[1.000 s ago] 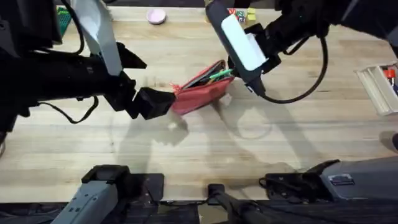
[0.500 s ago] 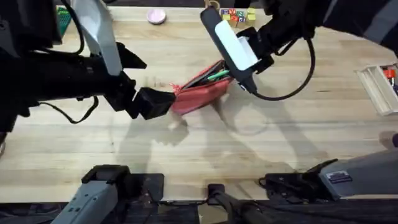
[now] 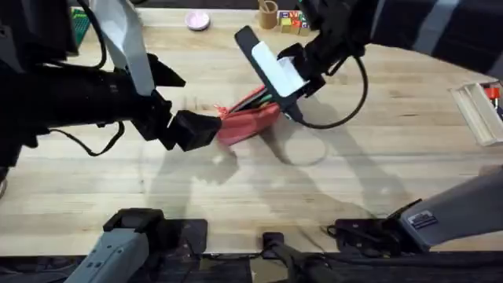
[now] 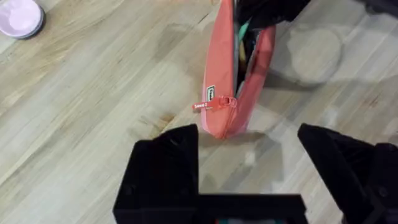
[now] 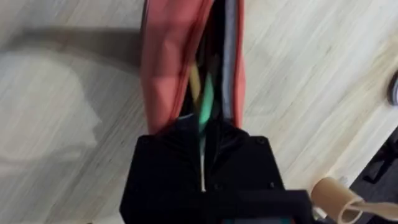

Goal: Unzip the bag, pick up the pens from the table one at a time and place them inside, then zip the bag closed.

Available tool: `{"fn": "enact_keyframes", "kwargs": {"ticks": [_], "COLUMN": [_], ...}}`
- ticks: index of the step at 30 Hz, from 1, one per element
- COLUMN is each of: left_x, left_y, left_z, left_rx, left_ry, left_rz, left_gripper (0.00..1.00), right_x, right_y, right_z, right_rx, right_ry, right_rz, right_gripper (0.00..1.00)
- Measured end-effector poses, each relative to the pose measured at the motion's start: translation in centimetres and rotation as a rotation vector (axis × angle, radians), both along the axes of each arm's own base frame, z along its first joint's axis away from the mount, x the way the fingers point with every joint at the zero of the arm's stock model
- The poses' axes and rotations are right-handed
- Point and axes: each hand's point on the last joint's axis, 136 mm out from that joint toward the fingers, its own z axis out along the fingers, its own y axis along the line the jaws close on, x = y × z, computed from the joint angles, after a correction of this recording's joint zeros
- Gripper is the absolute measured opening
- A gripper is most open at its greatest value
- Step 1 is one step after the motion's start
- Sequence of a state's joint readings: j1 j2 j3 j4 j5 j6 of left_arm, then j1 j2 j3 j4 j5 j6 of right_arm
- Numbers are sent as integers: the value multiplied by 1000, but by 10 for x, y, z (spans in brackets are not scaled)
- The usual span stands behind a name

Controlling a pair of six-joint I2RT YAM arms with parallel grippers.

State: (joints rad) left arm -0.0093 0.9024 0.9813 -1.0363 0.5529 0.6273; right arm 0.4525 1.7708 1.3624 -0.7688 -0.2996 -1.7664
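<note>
The bag (image 3: 245,122) lies unzipped on the table (image 3: 377,157) just above the middle of the overhead view, in the same spot as before. The left gripper (image 4: 249,146) stands wide open above and beside the bag's zipper end, holding nothing. The right gripper (image 5: 202,134) has moved down and left over the bag's open mouth, its fingers nearly together on the green pen (image 5: 205,109), with the yellow pen (image 5: 194,84) beside it inside.
</note>
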Motion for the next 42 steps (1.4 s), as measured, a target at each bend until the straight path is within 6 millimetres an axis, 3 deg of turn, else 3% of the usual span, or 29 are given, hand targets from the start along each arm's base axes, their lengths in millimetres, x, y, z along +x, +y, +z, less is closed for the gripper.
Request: {"fn": "enact_keyframes", "kwargs": {"ticks": [10, 17, 22, 25, 31, 42], "left_x": [0, 0, 0, 0, 0, 0], "left_y": [0, 0, 0, 0, 0, 0], "left_z": [0, 0, 0, 0, 0, 0], "left_rx": [0, 0, 0, 0, 0, 0], "left_ry": [0, 0, 0, 0, 0, 0], "left_rz": [0, 0, 0, 0, 0, 0], "left_gripper": [993, 995, 994, 994, 994, 995], "right_x": [-8, -9, -9, -9, -9, -9], "right_y": [30, 30, 30, 30, 31, 31], "right_z": [-16, -16, -16, -16, -18, -17], "right_rx": [-6, -5, -6, -5, -5, -4], "right_ry": [-1, 0, 2, 2, 8, 6], "right_rz": [71, 70, 71, 70, 71, 69], "right_gripper": [32, 35, 92, 163, 958, 997]}}
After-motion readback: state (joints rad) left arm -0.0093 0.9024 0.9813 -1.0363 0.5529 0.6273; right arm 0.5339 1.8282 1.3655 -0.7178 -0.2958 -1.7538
